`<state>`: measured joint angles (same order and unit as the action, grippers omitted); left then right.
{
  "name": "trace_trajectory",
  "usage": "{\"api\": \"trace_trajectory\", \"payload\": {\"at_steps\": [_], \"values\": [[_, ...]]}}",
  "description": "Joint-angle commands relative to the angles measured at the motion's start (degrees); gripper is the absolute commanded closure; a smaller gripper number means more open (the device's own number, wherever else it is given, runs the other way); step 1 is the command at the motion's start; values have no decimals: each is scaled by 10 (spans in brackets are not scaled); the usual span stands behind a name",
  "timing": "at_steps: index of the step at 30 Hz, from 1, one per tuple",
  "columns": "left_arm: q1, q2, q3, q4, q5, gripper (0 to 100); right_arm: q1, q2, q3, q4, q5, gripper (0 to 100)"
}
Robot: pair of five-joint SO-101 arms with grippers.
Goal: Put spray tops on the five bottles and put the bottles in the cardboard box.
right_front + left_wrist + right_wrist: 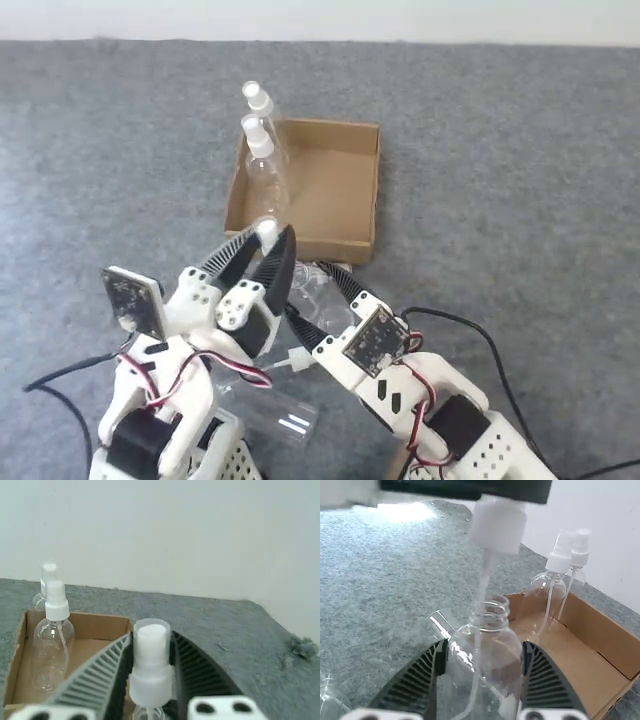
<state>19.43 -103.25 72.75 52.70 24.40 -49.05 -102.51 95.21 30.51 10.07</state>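
Note:
My left gripper (150, 672) is shut on a white spray top (150, 652) and holds it over a clear open bottle (482, 655), its tube reaching down into the neck. My right gripper (482, 680) is shut on that upright bottle. In the high view the two grippers meet just in front of the cardboard box (335, 190), the spray top (267, 233) between the left gripper's fingers (250, 255). Two capped bottles (265, 150) stand at the box's left side, both inside (52, 640) it.
A clear uncapped bottle (270, 405) lies on the grey carpet between the arm bases, with a loose white spray top (293, 362) next to it. Another bottle's edge (330, 700) shows beside the right gripper. Cables trail at the front edge.

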Motion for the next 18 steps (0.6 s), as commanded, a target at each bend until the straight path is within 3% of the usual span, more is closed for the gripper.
{"api": "trace_trajectory", "payload": {"at_steps": [1, 4, 10, 18], "values": [[35, -6, -4, 27, -4, 881, 12, -11, 5, 0, 6, 982], [52, -6, -5, 38, -4, 880, 12, -11, 5, 0, 6, 982], [2, -6, -13, 62, -29, 784, 13, -11, 6, 0, 6, 982], [-4, -6, -69, 133, -29, 734, 13, -11, 8, 0, 6, 982]]}}
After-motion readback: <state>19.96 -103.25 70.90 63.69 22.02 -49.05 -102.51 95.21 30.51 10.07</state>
